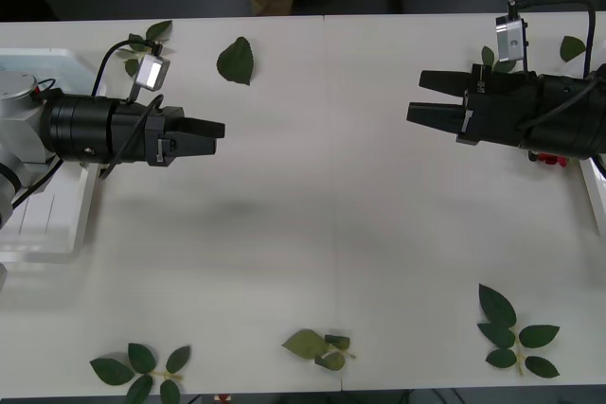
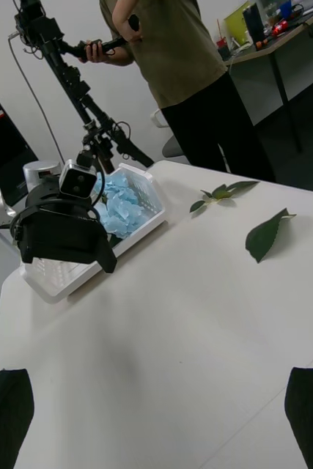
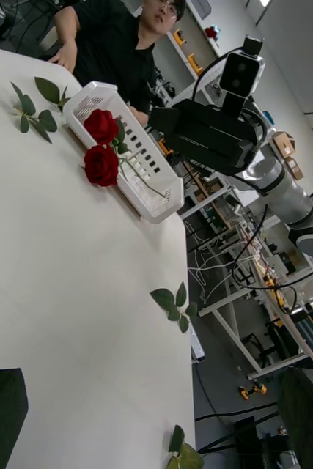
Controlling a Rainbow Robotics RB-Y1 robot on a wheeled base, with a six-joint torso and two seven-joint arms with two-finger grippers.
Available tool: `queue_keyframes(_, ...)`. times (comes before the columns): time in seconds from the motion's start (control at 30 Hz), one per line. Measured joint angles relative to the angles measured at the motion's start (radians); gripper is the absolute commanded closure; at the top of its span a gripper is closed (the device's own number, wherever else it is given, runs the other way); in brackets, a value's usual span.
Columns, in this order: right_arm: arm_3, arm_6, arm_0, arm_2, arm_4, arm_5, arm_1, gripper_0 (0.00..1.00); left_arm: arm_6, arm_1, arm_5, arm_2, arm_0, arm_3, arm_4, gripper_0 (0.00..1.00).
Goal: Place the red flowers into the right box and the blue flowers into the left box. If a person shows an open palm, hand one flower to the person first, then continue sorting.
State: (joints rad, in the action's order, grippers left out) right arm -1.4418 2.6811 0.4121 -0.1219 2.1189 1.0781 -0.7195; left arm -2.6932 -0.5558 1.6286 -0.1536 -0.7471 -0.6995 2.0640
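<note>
White tabletop [image 1: 322,186] carries the left box [image 2: 138,220] holding blue flowers [image 2: 123,209] behind the left gripper [image 1: 213,130], jaws wide open and empty. Opposite, the right gripper [image 1: 431,96] hovers wide open and empty; red roses [image 3: 101,146] lie over the right box [image 3: 152,183] behind it.

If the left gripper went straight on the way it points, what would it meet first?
Probably the right gripper. The left gripper points across the bare table towards it, nothing between them; their heights may differ.

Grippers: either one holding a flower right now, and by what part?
Nothing held. Left gripper and right gripper both hover open and empty over the table. Blue flowers lie in the left box, red flowers at the right box.
</note>
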Motion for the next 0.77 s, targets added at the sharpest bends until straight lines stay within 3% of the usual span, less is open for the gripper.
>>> queue_keyframes(0.77,0.0,0.0,0.0,0.0,0.0,0.0,0.0,0.0,0.0,0.015,0.001,0.0,0.0,0.042,0.018,0.0)
